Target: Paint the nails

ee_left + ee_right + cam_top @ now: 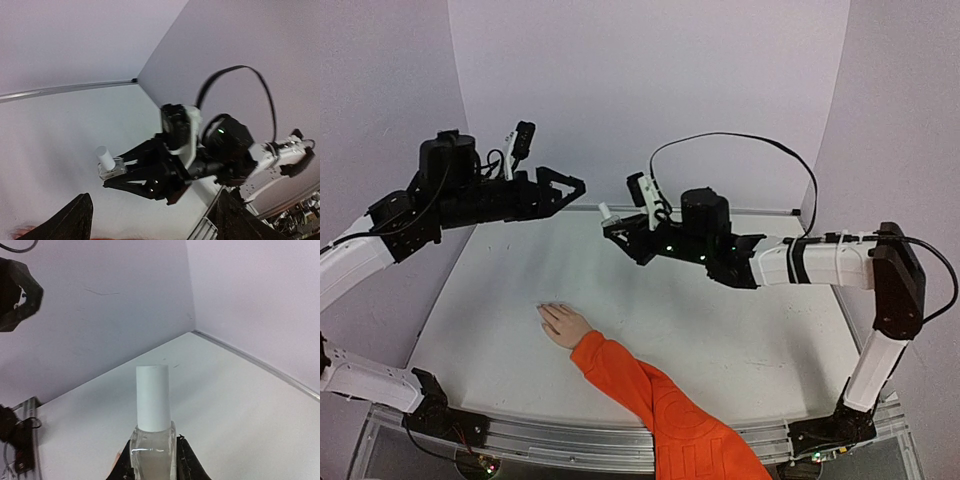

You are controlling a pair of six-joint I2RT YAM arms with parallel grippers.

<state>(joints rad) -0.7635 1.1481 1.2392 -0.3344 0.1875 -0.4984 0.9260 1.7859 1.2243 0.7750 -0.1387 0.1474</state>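
A small pale hand [563,325] on a bright orange sleeve [650,392] lies palm down on the white table, fingers pointing left. Its nails [543,311] are too small to make out. My right gripper [613,226] hovers above the table's far middle, shut on a small clear bottle [152,452] with a white cap [152,397]; its dark fingers [187,462] clamp the glass body. My left gripper [572,187] hangs just left of the bottle [608,212], open and holding nothing. The left wrist view has the bottle [109,162] beyond its widely spread fingers [82,217].
Lilac walls close the table at the back and on both sides. The right arm's black cable [740,145] loops above it. The aluminium rail [570,440] runs along the near edge, with the arm bases on it.
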